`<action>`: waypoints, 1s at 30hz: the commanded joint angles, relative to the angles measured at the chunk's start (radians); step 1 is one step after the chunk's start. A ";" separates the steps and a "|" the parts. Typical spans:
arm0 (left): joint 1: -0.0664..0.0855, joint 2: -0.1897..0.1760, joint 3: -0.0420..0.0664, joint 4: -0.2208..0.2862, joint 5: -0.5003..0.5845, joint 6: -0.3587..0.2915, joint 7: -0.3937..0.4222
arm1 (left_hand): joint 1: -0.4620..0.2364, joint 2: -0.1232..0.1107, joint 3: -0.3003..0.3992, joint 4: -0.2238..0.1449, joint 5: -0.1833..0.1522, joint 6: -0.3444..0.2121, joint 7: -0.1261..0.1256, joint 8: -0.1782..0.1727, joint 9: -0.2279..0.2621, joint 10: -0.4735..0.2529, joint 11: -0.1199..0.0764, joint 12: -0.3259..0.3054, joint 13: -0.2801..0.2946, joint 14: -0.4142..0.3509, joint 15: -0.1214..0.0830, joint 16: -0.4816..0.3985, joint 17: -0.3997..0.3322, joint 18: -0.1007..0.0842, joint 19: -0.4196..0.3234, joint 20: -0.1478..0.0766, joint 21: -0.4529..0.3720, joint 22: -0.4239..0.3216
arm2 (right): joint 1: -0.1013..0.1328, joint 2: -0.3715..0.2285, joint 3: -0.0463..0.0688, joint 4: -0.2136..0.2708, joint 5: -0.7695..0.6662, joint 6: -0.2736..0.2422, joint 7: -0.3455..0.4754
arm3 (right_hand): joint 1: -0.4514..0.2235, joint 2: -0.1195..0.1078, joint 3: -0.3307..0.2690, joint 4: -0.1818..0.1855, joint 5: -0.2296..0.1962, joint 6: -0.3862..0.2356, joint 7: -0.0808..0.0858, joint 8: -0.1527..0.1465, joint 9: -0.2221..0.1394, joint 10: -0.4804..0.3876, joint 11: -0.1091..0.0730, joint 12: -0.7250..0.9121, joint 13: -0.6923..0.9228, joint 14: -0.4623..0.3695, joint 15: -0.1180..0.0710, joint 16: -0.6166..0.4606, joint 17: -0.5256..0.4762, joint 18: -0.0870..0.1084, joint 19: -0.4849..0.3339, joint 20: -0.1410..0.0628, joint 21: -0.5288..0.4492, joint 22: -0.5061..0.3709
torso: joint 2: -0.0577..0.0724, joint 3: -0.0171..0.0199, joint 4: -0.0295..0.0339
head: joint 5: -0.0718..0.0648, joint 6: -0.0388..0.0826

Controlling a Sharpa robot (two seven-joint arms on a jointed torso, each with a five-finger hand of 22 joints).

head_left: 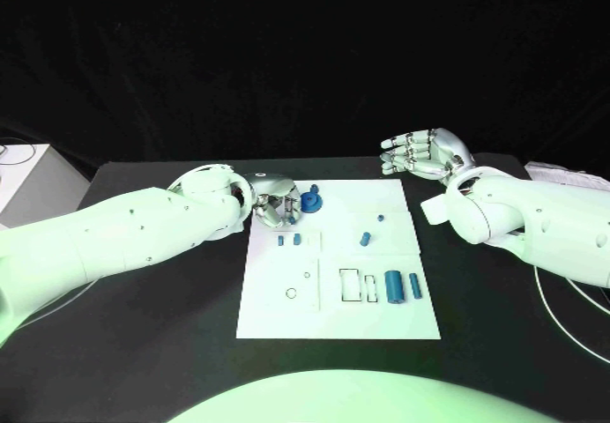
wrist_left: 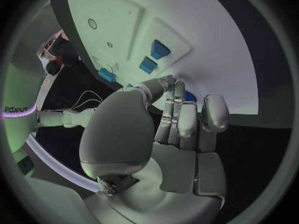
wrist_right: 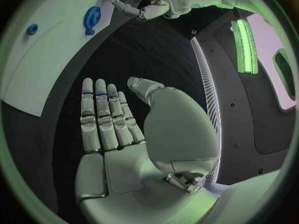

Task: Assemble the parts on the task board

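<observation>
The white task board (head_left: pixel 337 308) lies mid-table with several small blue parts on it: two short ones (head_left: pixel 288 239), one (head_left: pixel 365 237), a tiny one (head_left: pixel 379 217) and two long pins (head_left: pixel 405 285). A blue round part (head_left: pixel 311 204) stands at the board's far left corner. My left hand (head_left: pixel 273 201) sits right beside it with fingers curled and thumb close to them (wrist_left: pixel 171 92); a bit of blue peeks behind the fingers, and whether anything is held is unclear. My right hand (head_left: pixel 420 152) hovers past the far right corner, palm flat, fingers straight, holding nothing (wrist_right: pixel 109 119).
Empty outlined slots (head_left: pixel 350 286) and small round holes (head_left: pixel 291 293) mark the board's near half. A white box (head_left: pixel 32 181) stands at the table's far left, a pale object (head_left: pixel 566 174) at the far right, and a thin cable (head_left: pixel 560 304) loops along the right side.
</observation>
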 commanded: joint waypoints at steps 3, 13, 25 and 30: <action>-0.002 -0.002 -0.001 0.001 -0.012 0.004 -0.012 | -0.003 0.004 -0.004 -0.005 -0.005 0.011 -0.001 0.006 0.004 0.009 -0.001 -0.005 0.002 0.005 -0.002 0.005 0.003 -0.021 0.010 -0.001 0.008 0.005 | 0.000 0.000 0.000 0.001 -0.006 0.015 0.010 | -0.003 0.004 -0.001 -0.002 0.000 0.003 0.002 -0.006 -0.001 -0.004 0.000 -0.005 -0.001 0.003 0.003 -0.005 -0.001 0.005 0.006 0.003 -0.004 -0.001 | 0.000 0.0002 0.0001 | 0.000 0.000; -0.002 -0.006 -0.001 0.010 0.007 -0.037 0.001 | -0.003 0.005 -0.004 -0.008 -0.004 0.021 -0.003 0.005 0.008 0.018 -0.003 -0.008 0.004 0.012 -0.004 0.010 0.015 -0.024 0.022 -0.003 0.017 0.017 | 0.000 0.000 0.000 0.001 -0.006 0.015 0.010 | -0.003 0.004 -0.001 -0.002 0.000 0.003 0.002 -0.006 -0.001 -0.004 0.000 -0.005 -0.001 0.003 0.003 -0.005 -0.001 0.005 0.006 0.003 -0.004 -0.001 | 0.000 0.0006 0.0000 | 0.000 0.001; -0.002 -0.016 0.003 0.030 0.042 -0.075 0.017 | -0.004 0.005 -0.004 -0.009 -0.003 0.026 -0.004 0.004 0.010 0.023 -0.003 -0.011 0.005 0.016 -0.005 0.012 0.020 -0.026 0.028 -0.005 0.022 0.023 | -0.001 0.000 0.000 0.001 -0.006 0.015 0.010 | -0.003 0.004 -0.001 -0.002 0.000 0.003 0.002 -0.006 -0.001 -0.004 0.000 -0.005 -0.001 0.003 0.003 -0.005 -0.001 0.005 0.006 0.003 -0.004 -0.001 | 0.000 0.0000 -0.0003 | -0.001 0.002; -0.002 -0.017 0.004 0.029 0.044 -0.066 0.011 | -0.004 0.005 -0.004 -0.009 -0.003 0.026 -0.004 0.004 0.010 0.023 -0.003 -0.011 0.005 0.016 -0.005 0.012 0.020 -0.026 0.028 -0.005 0.022 0.023 | -0.001 -0.001 0.000 0.001 -0.006 0.015 0.009 | -0.003 0.004 -0.001 -0.002 0.000 0.004 0.001 -0.007 -0.002 -0.005 -0.001 -0.005 -0.001 0.004 0.003 -0.006 -0.004 0.005 0.007 0.003 -0.004 -0.005 | 0.000 0.0004 0.0005 | -0.002 0.002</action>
